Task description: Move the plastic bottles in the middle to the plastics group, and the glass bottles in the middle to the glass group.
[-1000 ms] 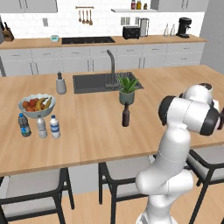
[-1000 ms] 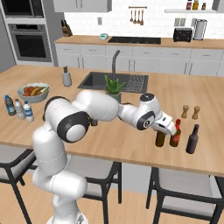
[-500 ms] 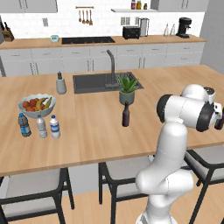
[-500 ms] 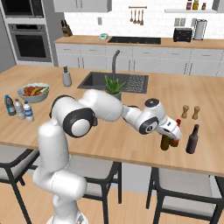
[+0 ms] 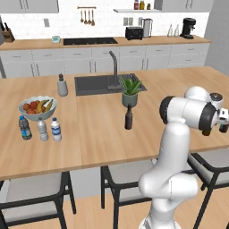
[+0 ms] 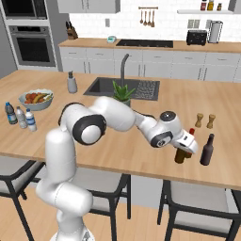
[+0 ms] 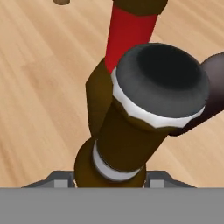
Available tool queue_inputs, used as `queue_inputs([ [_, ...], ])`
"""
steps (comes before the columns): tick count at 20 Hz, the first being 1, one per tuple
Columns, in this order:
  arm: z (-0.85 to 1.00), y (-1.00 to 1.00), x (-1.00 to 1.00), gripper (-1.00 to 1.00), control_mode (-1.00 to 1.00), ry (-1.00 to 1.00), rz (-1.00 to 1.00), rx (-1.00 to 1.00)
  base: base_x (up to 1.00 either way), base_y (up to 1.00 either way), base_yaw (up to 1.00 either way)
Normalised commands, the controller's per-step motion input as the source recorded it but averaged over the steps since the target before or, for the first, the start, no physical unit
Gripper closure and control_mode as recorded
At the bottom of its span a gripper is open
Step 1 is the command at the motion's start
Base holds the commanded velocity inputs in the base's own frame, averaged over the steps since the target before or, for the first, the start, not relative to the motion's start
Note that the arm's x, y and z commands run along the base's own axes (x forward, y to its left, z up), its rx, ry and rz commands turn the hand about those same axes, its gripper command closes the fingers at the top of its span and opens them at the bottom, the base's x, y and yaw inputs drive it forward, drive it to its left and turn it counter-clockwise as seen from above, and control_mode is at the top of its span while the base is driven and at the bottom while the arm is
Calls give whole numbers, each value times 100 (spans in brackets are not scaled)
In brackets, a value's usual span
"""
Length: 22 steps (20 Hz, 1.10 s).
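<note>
My gripper (image 6: 183, 146) is shut on the amber glass bottle (image 6: 179, 156), low over the counter's right end; the hand view has that bottle (image 7: 131, 131) close up between the fingertips, dark cap toward the camera. Just behind it stands the red-capped brown bottle (image 6: 191, 134) (image 7: 129, 30), with the near-black bottle (image 6: 206, 150) (image 7: 214, 87) to its right. The darker maroon bottle (image 5: 129, 117) stands mid-counter before the plant. At far left the bright-blue-labelled water bottle (image 5: 56, 129) stands beside the pale bottle (image 5: 42, 129) and the dark-blue-labelled one (image 5: 24, 127).
Two wooden shakers (image 6: 204, 120) stand behind the glass group. A potted plant (image 5: 130, 91) sits by the sink (image 5: 91, 85), a soap dispenser (image 5: 62, 86) to its left and a fruit bowl (image 5: 36, 107) behind the plastic bottles. Stools stand under the counter's near edge.
The gripper has carried the amber bottle to the right and slightly down, bringing it close to the red-capped bottle. Nothing else has moved.
</note>
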Motion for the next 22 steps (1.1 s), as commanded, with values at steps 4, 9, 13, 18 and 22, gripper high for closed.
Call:
queue_inputs([
  [4,-45,0,4,100,-100,0,0,0,0,0,0],
  [9,-4,0,2,100,-100,0,0,0,0,0,0],
  [13,0,0,0,100,-100,0,0,-1,0,0,0],
  [18,-1,0,0,100,-100,0,0,-2,0,0,0],
  [22,0,0,0,100,-100,0,0,0,0,0,0],
])
